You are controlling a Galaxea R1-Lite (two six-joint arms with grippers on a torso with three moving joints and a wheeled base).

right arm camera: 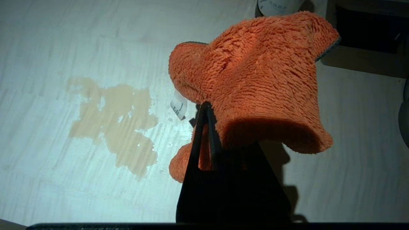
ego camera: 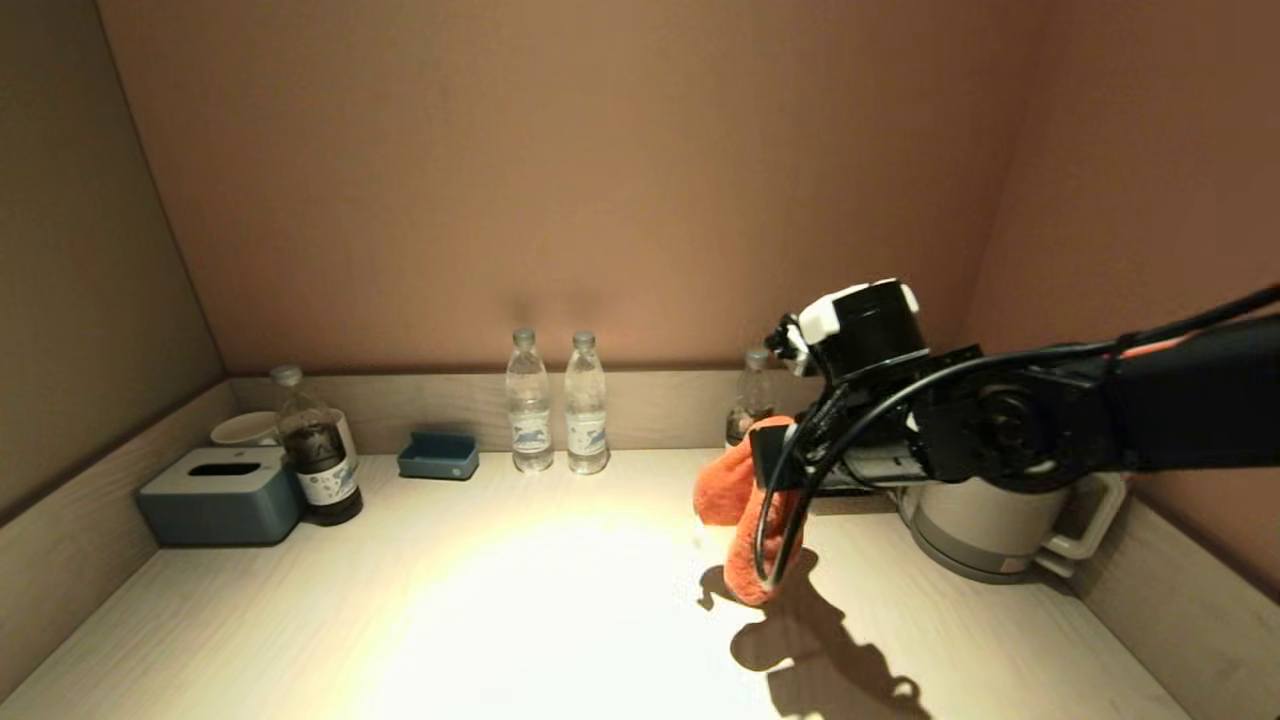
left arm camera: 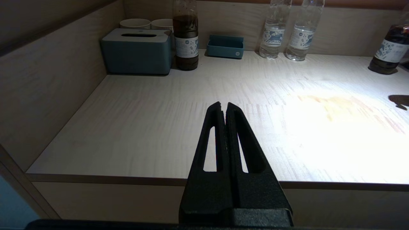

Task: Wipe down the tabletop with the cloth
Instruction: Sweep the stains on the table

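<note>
- While it hangs above the tabletop [ego camera: 560,620], the right gripper [right arm camera: 209,108] grasps the orange cloth [right arm camera: 255,83], draped over its fingers.
- A tan spill [right arm camera: 118,123] lies beside that claw.
- The left gripper [left arm camera: 223,107] sits clenched, holding nothing, at the table's front edge.

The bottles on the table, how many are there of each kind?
Clear water bottles: 2
Dark drink bottles: 2
Total: 4 bottles

Orange cloth [right arm camera: 255,83]; tan spill [right arm camera: 118,121] on pale wood-grain tabletop [ego camera: 500,620]; blue-grey tissue box [ego camera: 222,495].
</note>
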